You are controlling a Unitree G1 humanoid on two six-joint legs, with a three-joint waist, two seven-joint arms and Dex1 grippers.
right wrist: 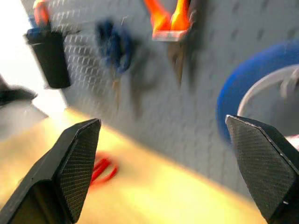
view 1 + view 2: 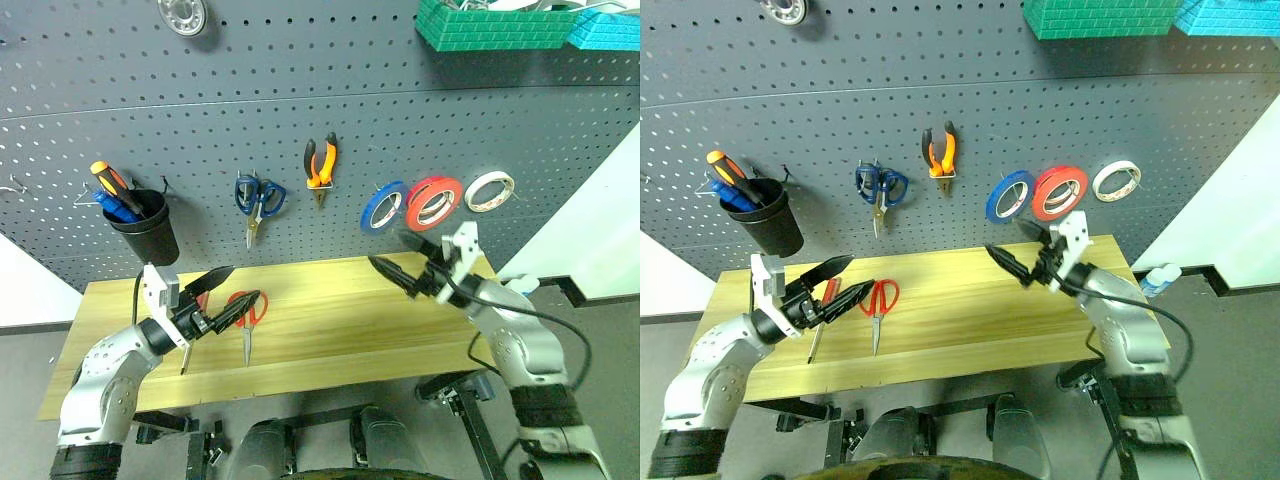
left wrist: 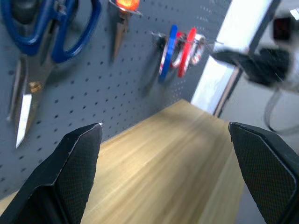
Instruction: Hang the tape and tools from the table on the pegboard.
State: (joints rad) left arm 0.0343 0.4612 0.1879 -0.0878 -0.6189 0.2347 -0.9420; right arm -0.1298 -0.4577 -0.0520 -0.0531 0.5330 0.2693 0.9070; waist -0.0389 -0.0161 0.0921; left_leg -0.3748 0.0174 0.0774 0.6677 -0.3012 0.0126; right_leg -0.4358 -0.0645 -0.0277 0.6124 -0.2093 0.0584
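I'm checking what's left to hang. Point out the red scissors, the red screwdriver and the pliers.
red scissors (image 2: pixel 247 310): left eye view, on a handle loop.
red screwdriver (image 2: pixel 827 293): right eye view, on its handle.
pliers (image 2: pixel 320 165): left eye view, on the orange handles.

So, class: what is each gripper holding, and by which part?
Nothing. The left gripper and the right gripper are both open and empty above the table.

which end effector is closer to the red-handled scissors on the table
Left. The left end effector, open, hovers right beside the red-handled scissors at the table's left part. The right end effector, open, is off near the tape rolls on the pegboard.
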